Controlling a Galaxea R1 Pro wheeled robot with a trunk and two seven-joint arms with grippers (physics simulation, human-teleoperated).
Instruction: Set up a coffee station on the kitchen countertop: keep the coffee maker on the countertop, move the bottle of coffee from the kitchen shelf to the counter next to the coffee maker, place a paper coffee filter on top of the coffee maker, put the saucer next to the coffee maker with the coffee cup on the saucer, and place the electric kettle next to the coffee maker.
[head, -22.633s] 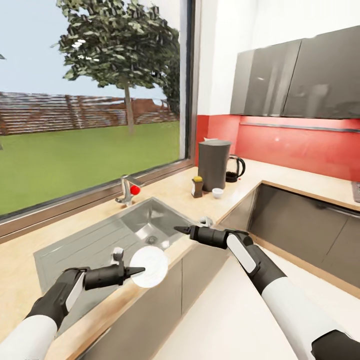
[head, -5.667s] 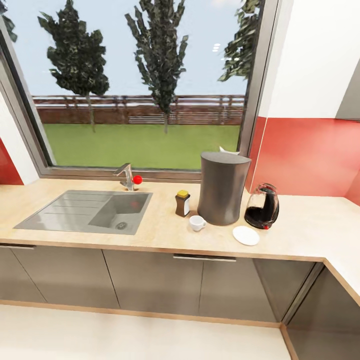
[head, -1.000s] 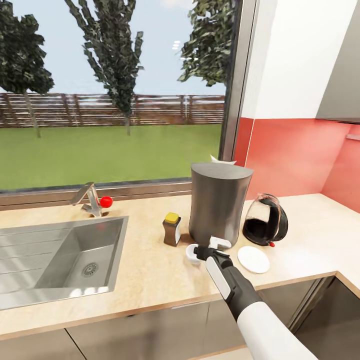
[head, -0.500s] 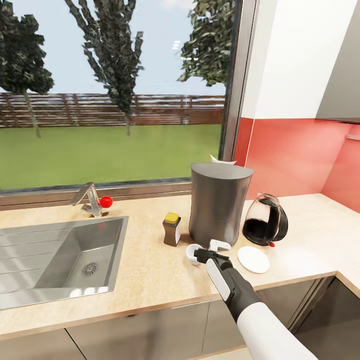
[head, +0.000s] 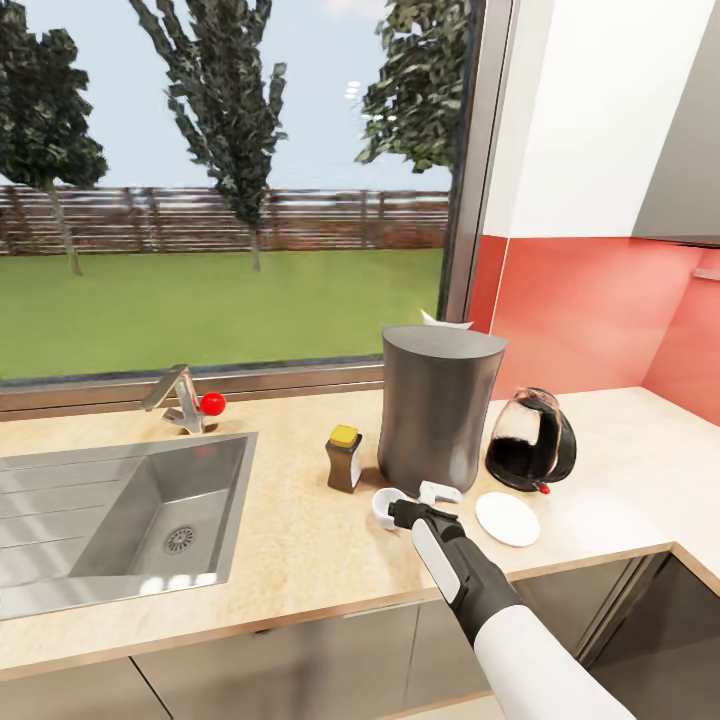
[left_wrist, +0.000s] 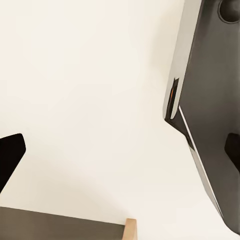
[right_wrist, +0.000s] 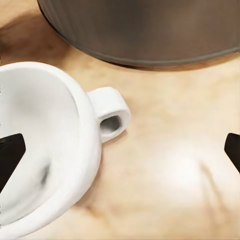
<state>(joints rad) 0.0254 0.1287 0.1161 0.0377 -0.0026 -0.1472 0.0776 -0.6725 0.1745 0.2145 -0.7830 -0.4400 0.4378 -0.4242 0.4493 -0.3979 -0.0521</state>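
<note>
My right end effector (head: 412, 500) sits spread open over the coffee cup (head: 385, 506), on the table (head: 300, 545) just near of the coffee maker (head: 438, 408); saucer (head: 507, 519) to the right. Left end effector: cannot tell.

White coffee cup (head: 384, 505), grey coffee maker (head: 437, 408), yellow-capped brown bottle of coffee (head: 344, 459).
</note>
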